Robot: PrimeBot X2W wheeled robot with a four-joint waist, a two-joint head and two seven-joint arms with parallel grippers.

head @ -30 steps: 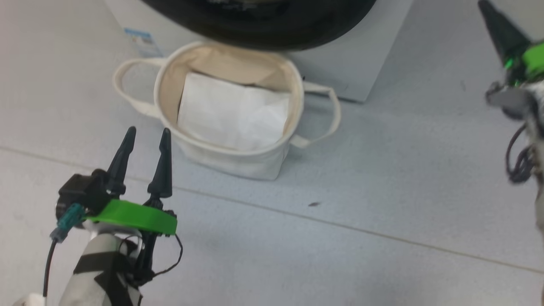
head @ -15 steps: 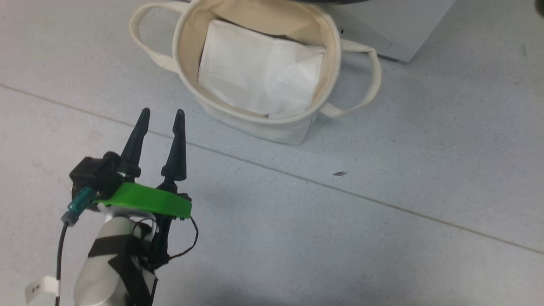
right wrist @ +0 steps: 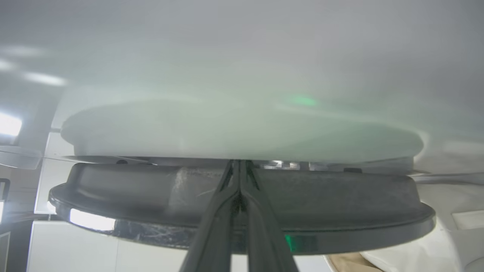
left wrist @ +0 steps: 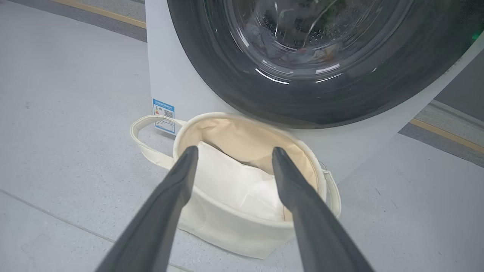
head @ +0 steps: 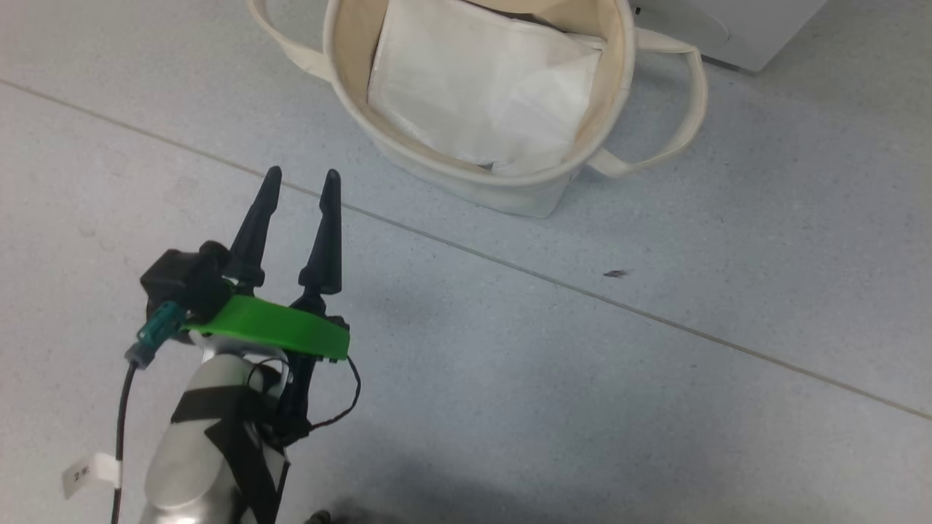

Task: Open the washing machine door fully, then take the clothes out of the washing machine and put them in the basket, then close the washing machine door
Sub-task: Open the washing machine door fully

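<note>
Now, left gripper (head: 303,175): fingers spread, empty.
basket (head: 466,185): on the floor just ahead of its fingertips, white folded sheet (head: 480,94) inside.
right gripper (right wrist: 238,163): clenched on nothing, tips at washing machine door (right wrist: 340,200) rim.
clothes: unclear behind door glass.

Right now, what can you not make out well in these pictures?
Head view: the top edge cuts off the washing machine.
Left wrist view: reflections on the washing machine door blur the clothes inside.
Right wrist view: blur hides whether the right claw touches the door.
Head view: a white sheet hides the bottom of the basket.
</note>
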